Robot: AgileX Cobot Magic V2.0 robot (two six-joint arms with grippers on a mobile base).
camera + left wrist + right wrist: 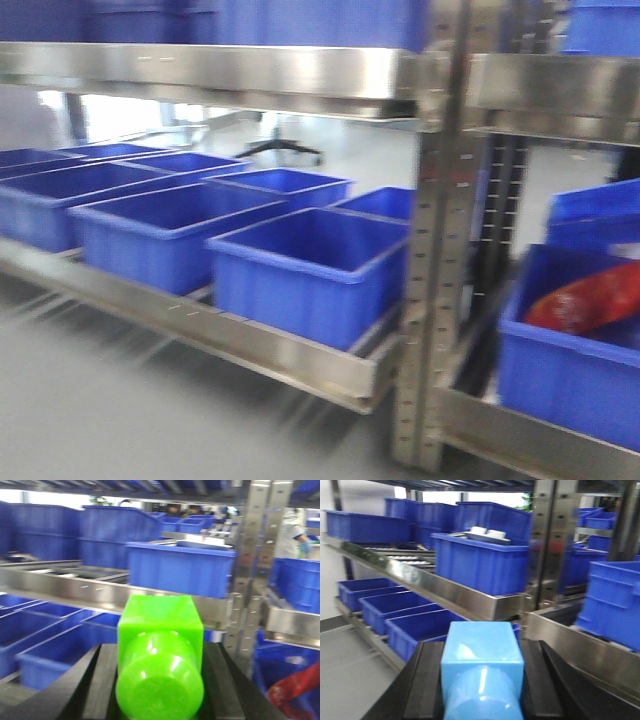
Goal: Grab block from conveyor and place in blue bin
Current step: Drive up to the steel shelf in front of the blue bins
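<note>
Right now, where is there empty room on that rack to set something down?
The blue bins on the lower shelf look empty inside: the nearest bin, beside the steel upright, and its left neighbour. The bin right of the upright is crowded by a red object. Bins stand close together, so little bare shelf shows between them.

We show shelf rails [280, 355] and a perforated upright [435, 300] of brushed, reflective metal, carrying blue bins [300, 285] of smooth moulded plastic with a dull sheen. The green block [160, 645] and the pale blue block [482, 665] are glossy plastic with bright highlights; the left gripper's fingers [95, 690] and the right gripper's fingers [427, 680] are matt black. The floor [120, 410] is smooth grey.
</note>
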